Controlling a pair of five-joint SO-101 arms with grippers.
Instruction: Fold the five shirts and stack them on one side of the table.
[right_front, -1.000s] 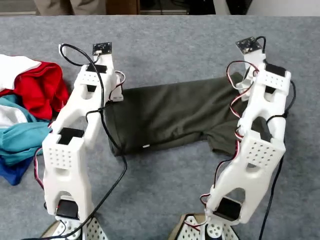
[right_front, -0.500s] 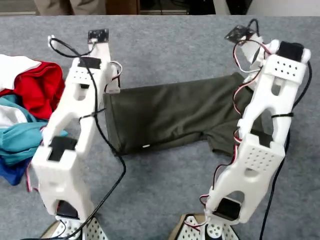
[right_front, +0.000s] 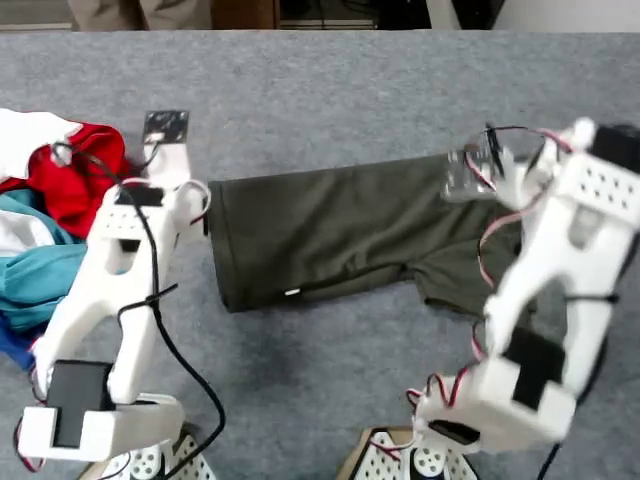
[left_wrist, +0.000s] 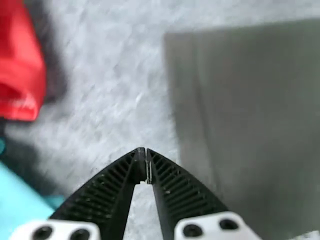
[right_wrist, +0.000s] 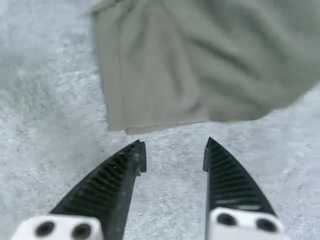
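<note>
**Lying half-folded between two robot arms: an olive shirt on a grey table**

The olive shirt (right_front: 340, 235) lies flat near the middle of the table (right_front: 330, 90). It is folded into a long band running side to side, with a sleeve poking out of its near edge toward the right. A small pale tag (right_front: 291, 293) sits on the near edge toward the left end; it is too small for any print to be read.

The left gripper (left_wrist: 141, 152) has its black ribbed jaws pressed together with nothing between them. It hangs over bare grey table just off the shirt's left edge, between that edge and a red shirt (left_wrist: 20, 70). The right gripper (right_wrist: 175, 150) has its jaws spread apart and empty. It sits over bare table just beside a folded edge of the olive cloth, without touching it.

In the high view, the white left arm (right_front: 110, 280) stands to the left of the shirt. The white right arm (right_front: 560, 260) rises at the shirt's right end, with red and black wires looping along it.

A loose heap of shirts (right_front: 50, 230) rests at the table's left edge, well apart from the olive one. The red shirt is on top toward the middle, a white shirt (right_front: 25, 135) lies behind it, a teal shirt (right_front: 40, 265) lies in front, and a blue shirt (right_front: 15, 345) is nearest the arms' bases.
</note>
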